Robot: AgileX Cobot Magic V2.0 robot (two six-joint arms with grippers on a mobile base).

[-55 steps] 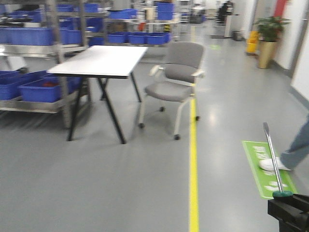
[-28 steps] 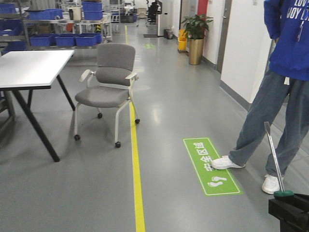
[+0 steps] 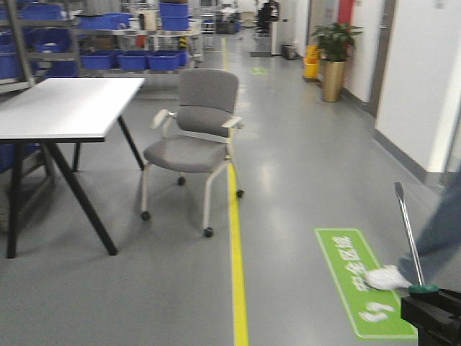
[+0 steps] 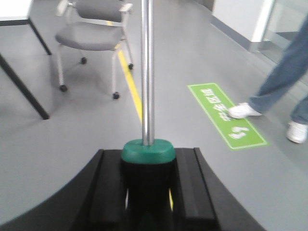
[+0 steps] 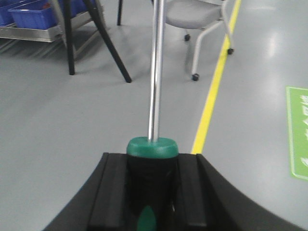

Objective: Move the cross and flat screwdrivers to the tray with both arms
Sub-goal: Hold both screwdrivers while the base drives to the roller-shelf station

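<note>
Both screwdrivers are held upright. In the left wrist view, my left gripper is shut on a black handle with a green collar, and the screwdriver's silver shaft rises out of the top of the frame. My right gripper is shut on the other screwdriver in the same way. The front view shows one black gripper at the lower right, with a shaft standing up from it; I cannot tell which arm it belongs to. The tray is out of view.
A white table stands at the left, with a grey wheeled chair beside it. A yellow floor line runs ahead, and a green floor sign lies to its right. A person's shoe rests on the sign. Shelves with blue crates are at the back.
The view first swung right, then partly back left. The standing person has slid mostly out of frame at the right. The gripper and its screwdriver keep the same place in frame.
</note>
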